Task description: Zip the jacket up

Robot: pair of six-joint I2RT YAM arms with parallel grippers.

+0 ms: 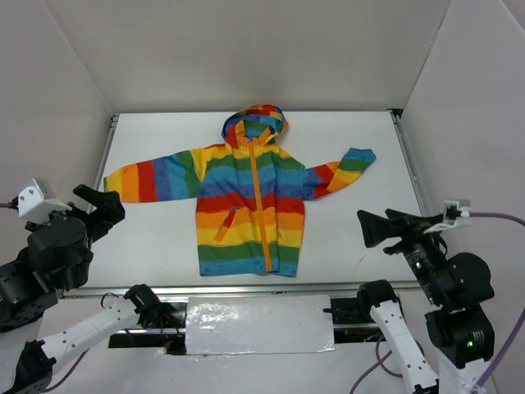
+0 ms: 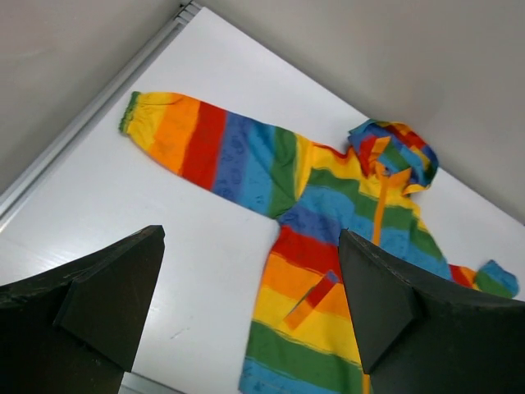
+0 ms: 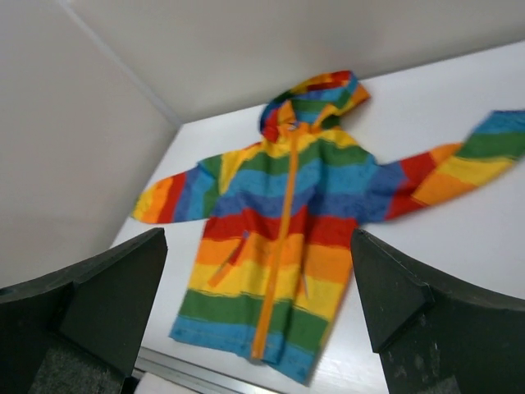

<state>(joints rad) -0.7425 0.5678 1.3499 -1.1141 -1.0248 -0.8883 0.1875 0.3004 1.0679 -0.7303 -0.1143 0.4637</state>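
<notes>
The rainbow-striped hooded jacket point(image 1: 246, 205) lies flat, front up, in the middle of the white table, hood at the far side, sleeves spread left and right. Its orange zipper point(image 1: 261, 205) runs down the middle from collar to hem. The jacket also shows in the left wrist view point(image 2: 328, 271) and the right wrist view point(image 3: 279, 254). My left gripper point(image 1: 105, 209) is open and empty, raised at the table's left side, apart from the jacket. My right gripper point(image 1: 373, 228) is open and empty, raised at the right side, pointing toward the jacket.
White walls enclose the table on three sides. A metal rail point(image 1: 107, 152) runs along the left edge and another along the right edge point(image 1: 410, 164). A white-covered panel point(image 1: 258, 324) sits at the near edge between the arm bases.
</notes>
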